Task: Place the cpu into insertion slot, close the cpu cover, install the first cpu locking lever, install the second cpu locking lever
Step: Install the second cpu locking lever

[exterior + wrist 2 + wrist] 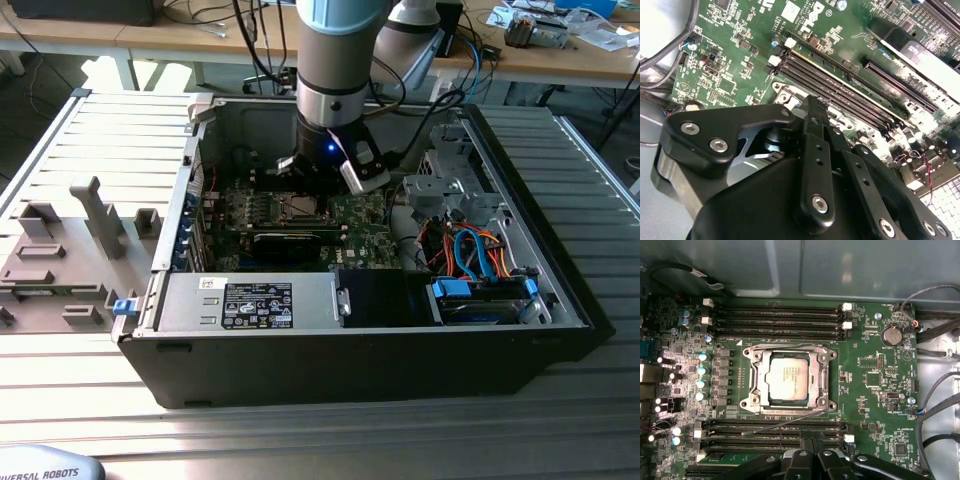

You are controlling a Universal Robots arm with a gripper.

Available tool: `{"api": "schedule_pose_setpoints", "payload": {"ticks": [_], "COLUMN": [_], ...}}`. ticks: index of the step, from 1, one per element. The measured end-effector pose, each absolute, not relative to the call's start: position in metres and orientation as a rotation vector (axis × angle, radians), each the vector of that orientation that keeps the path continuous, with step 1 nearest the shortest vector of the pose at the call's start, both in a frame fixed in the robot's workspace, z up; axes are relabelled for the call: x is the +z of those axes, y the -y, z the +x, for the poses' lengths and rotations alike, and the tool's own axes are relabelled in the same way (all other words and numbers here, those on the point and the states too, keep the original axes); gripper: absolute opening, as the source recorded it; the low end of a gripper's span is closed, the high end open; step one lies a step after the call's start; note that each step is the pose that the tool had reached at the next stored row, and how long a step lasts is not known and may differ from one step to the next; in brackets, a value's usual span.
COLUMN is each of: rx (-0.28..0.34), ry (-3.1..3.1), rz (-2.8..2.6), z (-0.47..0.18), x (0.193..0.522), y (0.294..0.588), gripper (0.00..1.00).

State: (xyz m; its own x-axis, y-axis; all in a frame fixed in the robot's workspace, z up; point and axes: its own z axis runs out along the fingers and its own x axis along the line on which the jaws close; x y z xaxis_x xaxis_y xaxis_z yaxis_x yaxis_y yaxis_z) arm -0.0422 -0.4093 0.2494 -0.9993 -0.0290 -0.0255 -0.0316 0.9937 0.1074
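Note:
The cpu (pixel 786 379) lies flat in the insertion slot (pixel 788 409) on the green board, its silver top showing through the window of the cpu cover (pixel 755 381), which lies down around it. One thin wire locking lever (pixel 790 346) runs flat along the cover's edge by the memory slots. The other locking lever (pixel 790 423) slants out from the opposite edge toward my gripper (pixel 812 442). My gripper (pixel 815 107) looks shut with nothing in it and hovers beside the slot. In the exterior view my gripper (pixel 318 185) hangs just above the cpu (pixel 300 208).
The board sits inside an open computer case (pixel 560 290). Black memory slots (pixel 775 315) flank the socket on both sides. A long black card (pixel 290 240), a silver power supply (pixel 250 300) and coloured cables (pixel 470 250) lie close by. A grey fixture (pixel 90 220) stands outside the case.

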Motion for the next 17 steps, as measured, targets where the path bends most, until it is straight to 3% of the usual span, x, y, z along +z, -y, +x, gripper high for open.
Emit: {"api": "schedule_pose_setpoints", "payload": {"ticks": [17], "rx": [0.168], "ry": [-3.113], "rz": [-0.047], "z": [-0.0442], "x": [0.249], "y": [0.4159], "gripper": [0.11]}}
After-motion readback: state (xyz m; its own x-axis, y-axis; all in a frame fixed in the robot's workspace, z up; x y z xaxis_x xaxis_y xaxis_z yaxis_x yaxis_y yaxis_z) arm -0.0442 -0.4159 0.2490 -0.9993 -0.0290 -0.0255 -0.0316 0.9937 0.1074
